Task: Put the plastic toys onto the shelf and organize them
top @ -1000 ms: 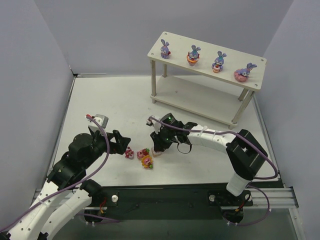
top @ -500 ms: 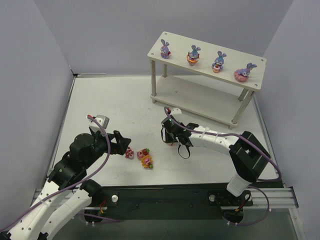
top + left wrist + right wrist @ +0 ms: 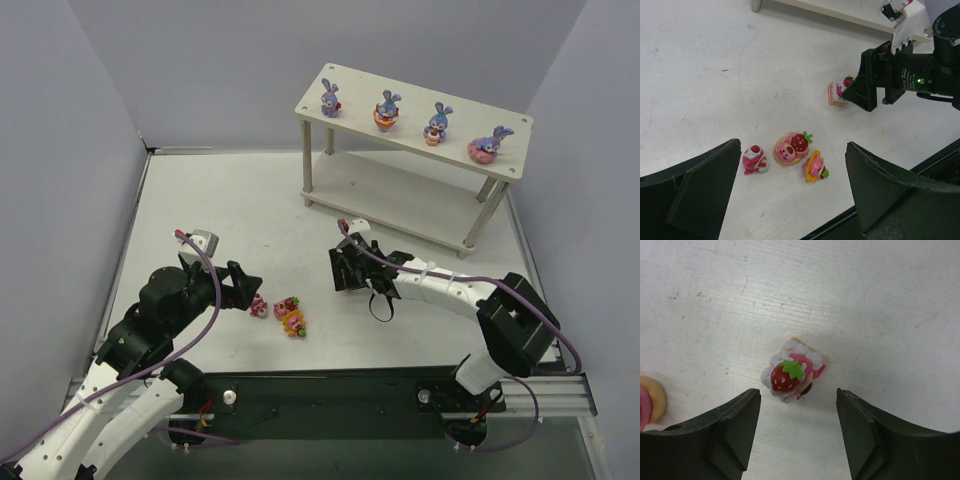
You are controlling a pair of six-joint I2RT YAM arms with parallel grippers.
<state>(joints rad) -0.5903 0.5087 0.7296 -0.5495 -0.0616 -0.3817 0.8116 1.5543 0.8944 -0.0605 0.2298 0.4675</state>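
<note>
Three small pink plastic toys lie clustered on the white table, nearest the arms: a pink figurine topped with a red cherry, a round pink bear face on a tan ring with a strawberry, and a pink-and-yellow flower shape. The bear and the flower sit just beside each other, with the cherry figurine a little to their left. The left gripper hovers over this cluster with its jaws spread wide, touching none of them.

Farther out and to the right, one square pink cake toy with white frosting and a red strawberry on top stands alone on the table. The right gripper hangs directly above it, jaws parted on either side, with a gap between each finger and the cake.

At the far right stands the pale wooden two-tier shelf. Four purple long-eared bunny figurines line its top board in a row: one holding something red, two on orange bases, and one draped over a pink ring. That makes eight toys: four on the table, four on the shelf.
</note>
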